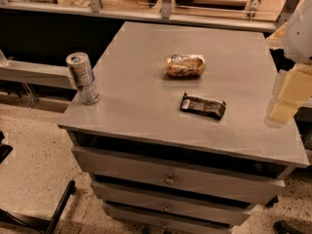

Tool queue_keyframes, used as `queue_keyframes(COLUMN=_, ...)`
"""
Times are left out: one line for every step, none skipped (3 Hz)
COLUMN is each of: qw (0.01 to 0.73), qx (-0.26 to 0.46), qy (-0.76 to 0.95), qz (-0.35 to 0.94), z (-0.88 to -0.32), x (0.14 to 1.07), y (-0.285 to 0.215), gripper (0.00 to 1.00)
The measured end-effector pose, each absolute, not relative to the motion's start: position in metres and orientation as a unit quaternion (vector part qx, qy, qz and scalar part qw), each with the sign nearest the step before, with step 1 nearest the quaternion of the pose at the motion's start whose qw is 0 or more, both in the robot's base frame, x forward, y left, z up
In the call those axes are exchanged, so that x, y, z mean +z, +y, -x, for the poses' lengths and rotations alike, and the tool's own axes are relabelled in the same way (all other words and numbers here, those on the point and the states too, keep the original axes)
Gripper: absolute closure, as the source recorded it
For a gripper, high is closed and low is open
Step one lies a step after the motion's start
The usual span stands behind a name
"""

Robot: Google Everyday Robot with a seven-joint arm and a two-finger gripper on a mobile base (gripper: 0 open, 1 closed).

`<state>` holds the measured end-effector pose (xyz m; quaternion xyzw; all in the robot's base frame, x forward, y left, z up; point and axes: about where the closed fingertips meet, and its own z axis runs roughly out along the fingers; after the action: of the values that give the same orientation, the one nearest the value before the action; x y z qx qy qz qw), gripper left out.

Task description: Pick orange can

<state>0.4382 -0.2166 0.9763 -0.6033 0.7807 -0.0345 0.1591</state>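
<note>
The orange can [185, 66] lies on its side near the middle back of the grey cabinet top [141, 106]. It is short, with an orange-gold and brown mottled print. My gripper [287, 94] is at the right edge of the view, over the right edge of the cabinet top. It is pale yellow under a white arm, well to the right of the can and apart from it.
A tall slim silver can [83, 77] stands upright at the left edge of the top. A flat dark snack wrapper [203, 105] lies in front of the orange can. The cabinet has several drawers [168, 179]. A counter ledge [161, 13] runs behind.
</note>
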Motion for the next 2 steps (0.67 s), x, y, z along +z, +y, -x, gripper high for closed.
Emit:
queue_keyframes(qw=0.161, qx=-0.035, qy=0.781, qz=0.603, z=-0.438, x=0.977, y=-0.216, gripper=0.0)
queue_keyframes(qw=0.179, qx=-0.026, qy=0.77, qz=0.612, z=-0.471, x=0.97, y=-0.203, gripper=0.0)
